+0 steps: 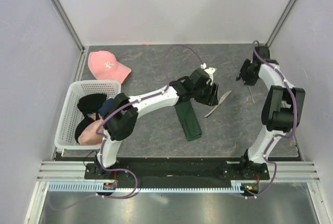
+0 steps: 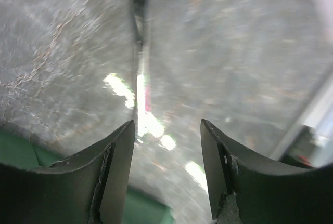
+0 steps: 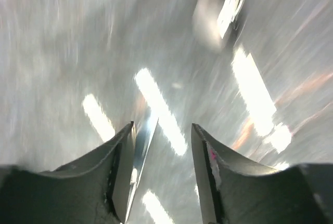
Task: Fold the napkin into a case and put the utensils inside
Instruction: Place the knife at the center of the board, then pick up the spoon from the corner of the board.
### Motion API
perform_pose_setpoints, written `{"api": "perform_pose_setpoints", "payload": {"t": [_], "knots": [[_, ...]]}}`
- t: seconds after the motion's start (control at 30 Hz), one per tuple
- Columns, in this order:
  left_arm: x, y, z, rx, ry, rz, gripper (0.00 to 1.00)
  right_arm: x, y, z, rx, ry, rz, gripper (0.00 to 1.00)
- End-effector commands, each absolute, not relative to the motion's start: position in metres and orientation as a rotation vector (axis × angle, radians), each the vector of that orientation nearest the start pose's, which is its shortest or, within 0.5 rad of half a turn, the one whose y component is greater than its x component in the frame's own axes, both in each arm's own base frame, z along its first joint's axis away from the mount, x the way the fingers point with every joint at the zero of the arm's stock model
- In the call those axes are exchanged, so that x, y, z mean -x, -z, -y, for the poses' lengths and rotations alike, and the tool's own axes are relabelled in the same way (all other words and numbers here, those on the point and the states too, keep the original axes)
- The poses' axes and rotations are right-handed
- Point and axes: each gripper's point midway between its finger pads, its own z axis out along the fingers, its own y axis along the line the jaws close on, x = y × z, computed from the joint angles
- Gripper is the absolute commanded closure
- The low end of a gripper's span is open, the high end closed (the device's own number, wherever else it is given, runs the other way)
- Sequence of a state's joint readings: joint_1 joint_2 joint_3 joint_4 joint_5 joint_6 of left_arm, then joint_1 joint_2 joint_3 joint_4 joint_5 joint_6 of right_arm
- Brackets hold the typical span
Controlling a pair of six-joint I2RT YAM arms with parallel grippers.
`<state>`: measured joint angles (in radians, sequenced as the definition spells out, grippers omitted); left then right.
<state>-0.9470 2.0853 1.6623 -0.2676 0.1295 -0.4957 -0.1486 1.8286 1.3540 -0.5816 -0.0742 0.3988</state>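
- The left arm reaches slanted from its base to the middle of the worktop. The left pincer is open and holds nothing.
- The case, a narrow green strip, lies just under and on the near side of this pincer. One utensil lies just to its right.
- The right arm bends toward the far right corner. The right pincer is open, and the other utensil lies close along one finger. I cannot tell if they touch.

Matt green cloth case, glossy silver metal utensils, white plastic basket
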Motion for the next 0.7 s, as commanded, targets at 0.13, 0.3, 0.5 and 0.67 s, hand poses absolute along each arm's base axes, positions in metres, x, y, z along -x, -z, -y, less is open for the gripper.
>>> {"api": "perform_pose_setpoints", "payload": {"t": [0.13, 0.3, 0.5, 0.67], "knots": [[-0.249, -0.171, 0.465, -0.664, 1.115, -2.286, 0.39, -0.449, -0.052, 0.102, -0.616, 0.236, -2.664, 0.45], [-0.233, -0.179, 0.456, -0.680, 1.170, -2.271, 0.39, -0.441, -0.043, 0.122, -0.567, 0.311, -2.696, 0.43], [-0.222, -0.183, 0.452, -0.696, 1.224, -2.272, 0.39, -0.428, -0.014, 0.125, -0.592, 0.258, -2.752, 0.46], [-0.222, -0.183, 0.449, -0.696, 1.206, -2.262, 0.39, -0.421, 0.005, 0.108, -0.609, 0.140, -2.798, 0.67]]}}
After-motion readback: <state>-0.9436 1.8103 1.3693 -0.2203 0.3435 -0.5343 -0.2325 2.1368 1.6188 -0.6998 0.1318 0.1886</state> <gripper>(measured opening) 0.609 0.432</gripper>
